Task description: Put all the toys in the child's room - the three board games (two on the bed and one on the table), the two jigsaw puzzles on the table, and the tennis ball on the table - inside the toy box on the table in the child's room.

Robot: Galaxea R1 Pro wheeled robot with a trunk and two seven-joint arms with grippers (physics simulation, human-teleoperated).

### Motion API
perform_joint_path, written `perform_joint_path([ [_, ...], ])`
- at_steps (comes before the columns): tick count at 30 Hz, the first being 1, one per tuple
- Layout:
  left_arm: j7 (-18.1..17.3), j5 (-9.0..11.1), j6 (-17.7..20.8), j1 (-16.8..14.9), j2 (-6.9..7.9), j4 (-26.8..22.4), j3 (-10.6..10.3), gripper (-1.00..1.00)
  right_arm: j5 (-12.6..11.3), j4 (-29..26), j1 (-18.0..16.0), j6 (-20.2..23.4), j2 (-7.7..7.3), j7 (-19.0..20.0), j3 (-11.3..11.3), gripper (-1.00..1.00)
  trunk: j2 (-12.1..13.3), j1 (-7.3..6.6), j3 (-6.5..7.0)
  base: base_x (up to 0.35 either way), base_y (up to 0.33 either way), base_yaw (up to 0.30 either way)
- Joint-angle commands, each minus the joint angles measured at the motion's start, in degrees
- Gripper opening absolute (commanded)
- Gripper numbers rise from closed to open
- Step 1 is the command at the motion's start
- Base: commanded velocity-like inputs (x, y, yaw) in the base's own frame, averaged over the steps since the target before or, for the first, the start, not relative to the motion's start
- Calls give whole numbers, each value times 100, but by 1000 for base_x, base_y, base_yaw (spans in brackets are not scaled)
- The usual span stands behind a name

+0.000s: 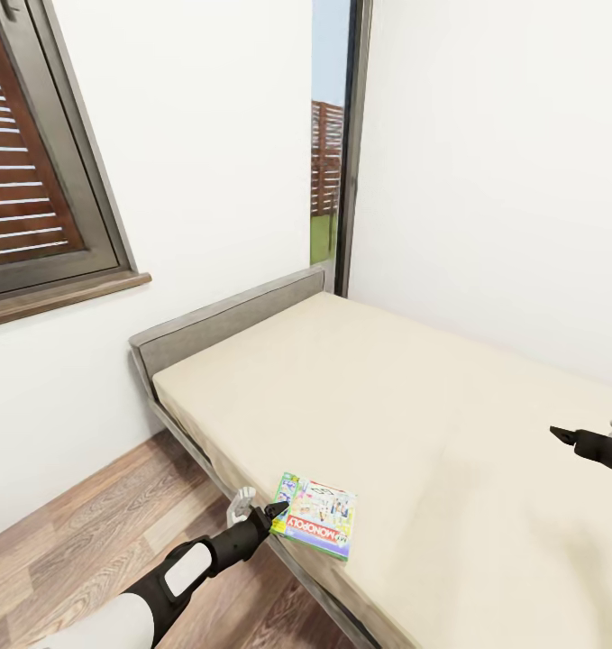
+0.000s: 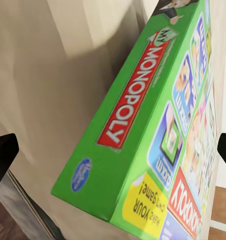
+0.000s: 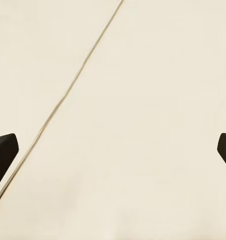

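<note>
A green Monopoly board game box point(image 1: 319, 525) lies flat on the beige mattress point(image 1: 414, 397), close to its near-left edge. My left gripper point(image 1: 275, 511) reaches in from the floor side and sits right at the box's edge. In the left wrist view the box point(image 2: 143, 135) is very close between the two widely spread black fingertips point(image 2: 3, 155), so that gripper is open. My right gripper point(image 1: 562, 435) hovers over the mattress at the far right, open, with bare bedding between its fingers point(image 3: 3, 155).
The bed's grey headboard point(image 1: 224, 315) stands against the white wall to the right of a window with a wooden sill point(image 1: 62, 293). A narrow tall window point(image 1: 328, 144) fills the corner. Wood floor point(image 1: 89, 532) runs along the bed's left side.
</note>
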Motion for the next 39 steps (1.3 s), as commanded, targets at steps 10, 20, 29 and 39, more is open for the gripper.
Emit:
perform_joint_path([
  [10,-13,54,31,-1,-14,5,-21,100,-57,-4,-3,44,0,-7,-11,100,-2,-1,-5,0,0,0],
  [20,-11,43,36,-2,-52,3,-35,-100,-57,-4,-3,44,0,-11,-10,100,-2,-1,-5,0,0,0],
  [29,-12,19,48,-6,-77,-2,-49,-100,-57,-4,-3,44,0,-12,-12,100,-2,-1,-5,0,0,0],
  [39,-19,25,56,-8,-76,-4,-48,-100,-57,-4,-3,44,0,-15,-12,100,-2,-1,-5,0,0,0],
])
